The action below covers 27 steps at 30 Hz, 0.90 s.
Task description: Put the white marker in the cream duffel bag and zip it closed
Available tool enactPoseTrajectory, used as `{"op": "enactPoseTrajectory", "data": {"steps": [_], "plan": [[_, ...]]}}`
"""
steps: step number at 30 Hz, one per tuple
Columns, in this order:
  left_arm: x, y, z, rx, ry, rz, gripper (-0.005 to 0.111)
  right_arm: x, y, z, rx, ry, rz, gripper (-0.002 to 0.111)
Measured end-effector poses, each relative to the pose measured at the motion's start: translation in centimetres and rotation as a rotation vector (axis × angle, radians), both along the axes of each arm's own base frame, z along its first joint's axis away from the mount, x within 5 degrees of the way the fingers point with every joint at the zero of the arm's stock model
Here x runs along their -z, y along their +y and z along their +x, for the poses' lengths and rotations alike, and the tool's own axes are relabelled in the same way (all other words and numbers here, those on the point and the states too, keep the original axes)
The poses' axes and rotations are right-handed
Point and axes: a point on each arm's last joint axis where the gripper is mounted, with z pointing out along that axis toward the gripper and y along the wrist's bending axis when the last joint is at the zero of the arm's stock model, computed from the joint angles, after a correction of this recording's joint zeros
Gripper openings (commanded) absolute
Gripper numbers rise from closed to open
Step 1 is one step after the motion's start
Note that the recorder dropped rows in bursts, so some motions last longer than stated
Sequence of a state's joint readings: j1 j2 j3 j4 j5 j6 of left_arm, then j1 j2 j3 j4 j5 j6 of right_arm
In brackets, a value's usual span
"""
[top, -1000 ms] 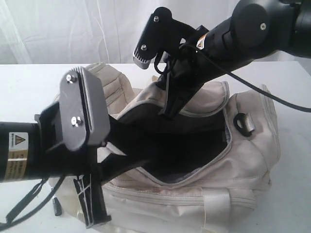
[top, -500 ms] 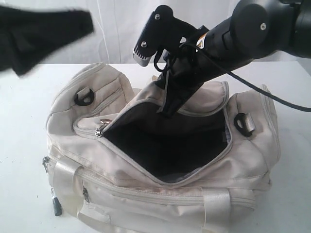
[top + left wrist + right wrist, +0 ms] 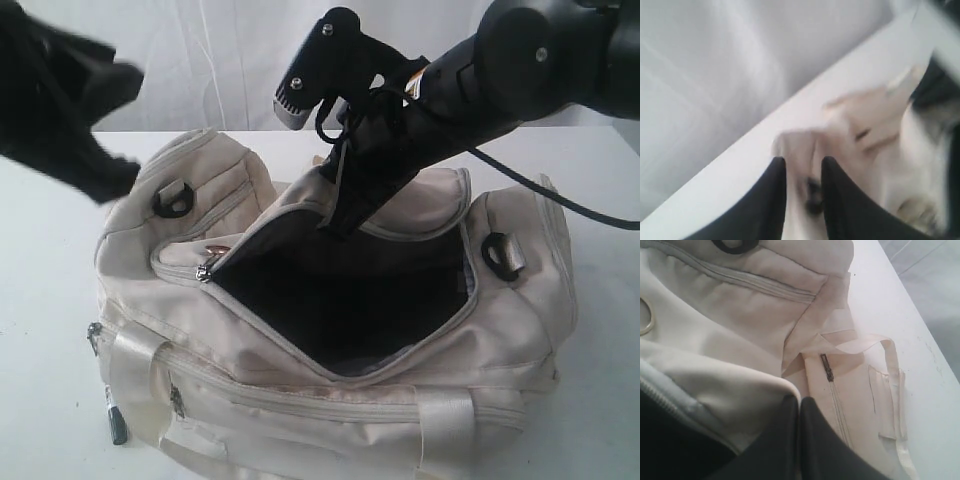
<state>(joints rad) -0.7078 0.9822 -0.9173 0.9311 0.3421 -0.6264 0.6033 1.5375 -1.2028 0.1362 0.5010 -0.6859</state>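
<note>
– Looking for the marker: can't see it anywhere. Inside of the bag (image 3: 330,400) is all dark, so poss. in there. Small dark-tipped bit (image 3: 117,427) by its near-left corner cd be the marker or a zip tab, can't tell.
– Pincers?
– The right pincer (image 3: 338,222) is pressed together on the flap (image 3: 420,205) edge, holding the mouth wide. The left pincer (image 3: 804,161) is up at the left, blurred, fingers apart, nothing betw. them I can make out.
– Zip next, prob. How?
– Confirm marker's in 1st. Then lower flap so zip edges meet. Left takes the zip pull (image 3: 205,271) and runs the curve, right holds fabric taut.
– Surroundings?
– White table (image 3: 40,300), white curtain (image 3: 200,60) behind.
</note>
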Motion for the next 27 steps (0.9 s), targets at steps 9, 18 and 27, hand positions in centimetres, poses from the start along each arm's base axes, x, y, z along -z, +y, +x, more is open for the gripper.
{"op": "enactPoseTrajectory", "data": {"steps": [9, 18, 27], "plan": [[5.6, 3.6, -1.9, -0.238, 0.65, 0.612, 0.031, 0.0, 0.0, 0.0, 0.004, 0.001, 0.005, 0.0], [4.2, -4.9, -6.2, 0.757, 0.707, -0.019, 0.031, -0.2, 0.1, 0.2, 0.011, -0.02, 0.024, 0.0], [5.0, -6.5, -2.4, 0.921, 0.208, 0.338, 0.056, 0.0, 0.0, 0.0, 0.009, 0.005, 0.011, 0.0]]}}
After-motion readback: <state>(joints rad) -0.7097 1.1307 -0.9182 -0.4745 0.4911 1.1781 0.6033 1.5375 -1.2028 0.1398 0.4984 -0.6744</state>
